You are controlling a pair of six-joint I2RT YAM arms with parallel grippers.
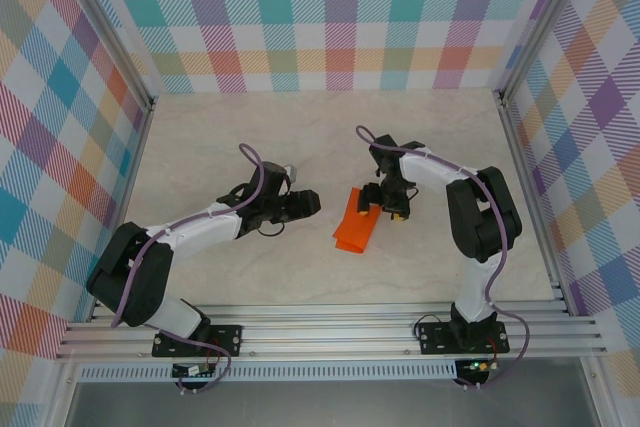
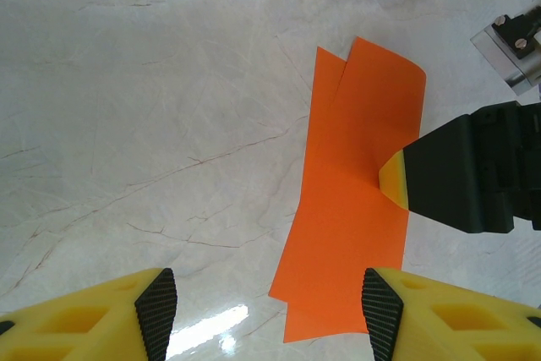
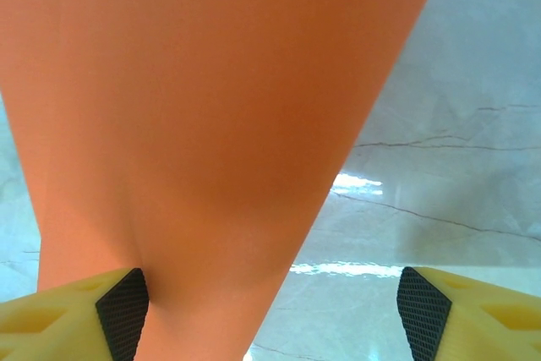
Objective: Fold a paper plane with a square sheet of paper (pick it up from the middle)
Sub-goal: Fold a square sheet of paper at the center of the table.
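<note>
The square sheet of paper is bright orange and folded over into a long strip with two slightly offset layers. It lies on the marble table between the arms. My right gripper stands open at the strip's far right edge. One yellow fingertip presses on the paper, and in the right wrist view the paper rises against the left pad while the other pad stands apart from it. My left gripper is open just left of the strip, its fingers clear of the paper.
The pale marble table top stretches back to plaid walls. Aluminium frame posts stand at both sides, and a rail with the arm bases runs along the near edge.
</note>
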